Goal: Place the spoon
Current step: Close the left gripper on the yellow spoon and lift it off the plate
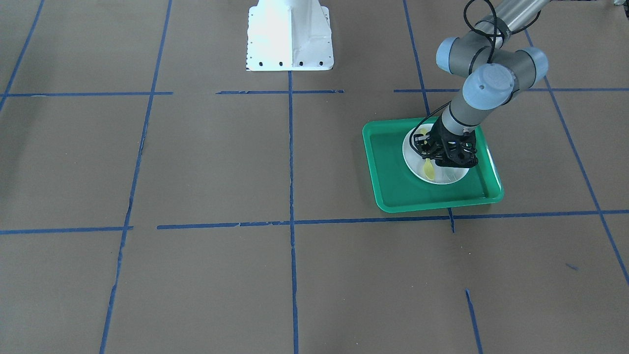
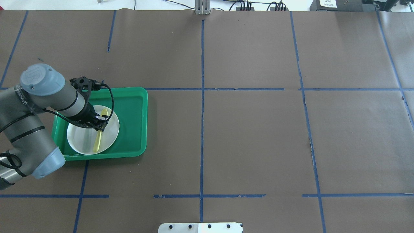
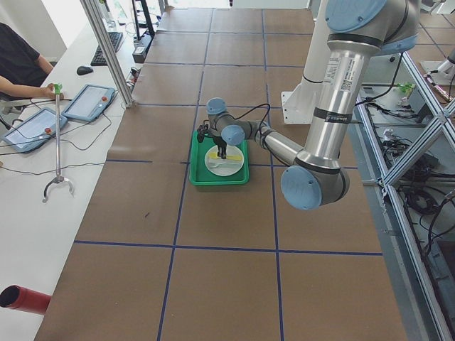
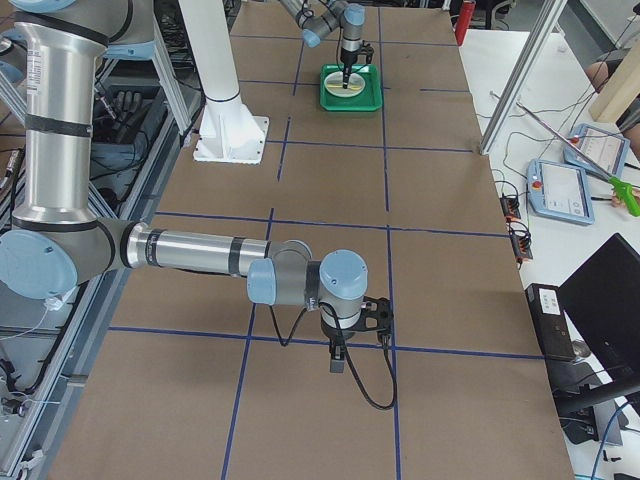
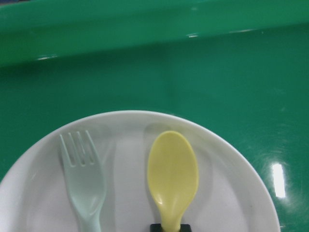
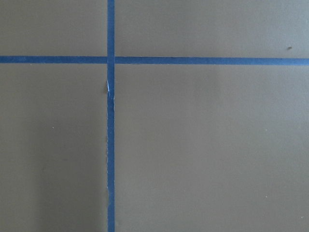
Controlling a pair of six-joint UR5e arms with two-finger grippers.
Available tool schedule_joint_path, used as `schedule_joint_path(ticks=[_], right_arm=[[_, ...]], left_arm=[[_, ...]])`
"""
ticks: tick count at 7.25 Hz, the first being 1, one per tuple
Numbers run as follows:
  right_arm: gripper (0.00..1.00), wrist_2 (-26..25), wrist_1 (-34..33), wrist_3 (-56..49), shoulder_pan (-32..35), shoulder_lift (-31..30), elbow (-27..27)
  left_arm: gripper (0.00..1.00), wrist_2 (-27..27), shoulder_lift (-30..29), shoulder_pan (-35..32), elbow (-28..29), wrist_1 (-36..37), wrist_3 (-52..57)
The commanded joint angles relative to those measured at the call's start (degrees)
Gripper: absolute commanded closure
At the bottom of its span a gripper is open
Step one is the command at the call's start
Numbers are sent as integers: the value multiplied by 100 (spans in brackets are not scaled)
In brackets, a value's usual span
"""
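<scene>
The yellow spoon (image 5: 173, 176) lies along the white plate (image 5: 231, 193) with its bowl toward the tray's far wall, beside a pale fork (image 5: 86, 183). The plate (image 2: 81, 139) sits in the green tray (image 2: 132, 119) on the table's left part. My left gripper (image 2: 101, 124) stands upright over the plate, shut on the spoon (image 2: 98, 142) at its handle near the bowl. A dark fingertip (image 5: 169, 226) shows at the spoon's neck. In the front-facing view the spoon's bowl (image 1: 429, 168) pokes out under the left gripper (image 1: 433, 160). My right gripper (image 4: 338, 362) hangs over bare table far from the tray. I cannot tell whether it is open or shut.
The tray (image 1: 393, 167) has a raised rim around the plate (image 1: 444, 176). The white robot base (image 1: 290, 37) stands at the table's middle. Brown paper with blue tape lines (image 6: 110, 145) covers the table. An operator's desk with tablets (image 3: 89, 101) runs along the far side.
</scene>
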Motion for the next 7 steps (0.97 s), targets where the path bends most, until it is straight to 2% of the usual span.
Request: schedule_joint_path(ticks=[1,3,4,6,7], right_arm=[[0,0,0,-9,0,0,0],[0,0,0,0,0,0,0],[0,0,0,0,0,0,0],[0,0,0,0,0,0,0],[0,0,0,0,0,0,0]], left_arm=[[100,-14,80,-349,-662,606,23],[100,-32,-181,-903,-1095,1739,626],[100,-41,-340,-957,-1096,1980,655],[100,-85,-638,-897,-965,2000,350],[100,-172,-962,-775,-729,1965,-331]])
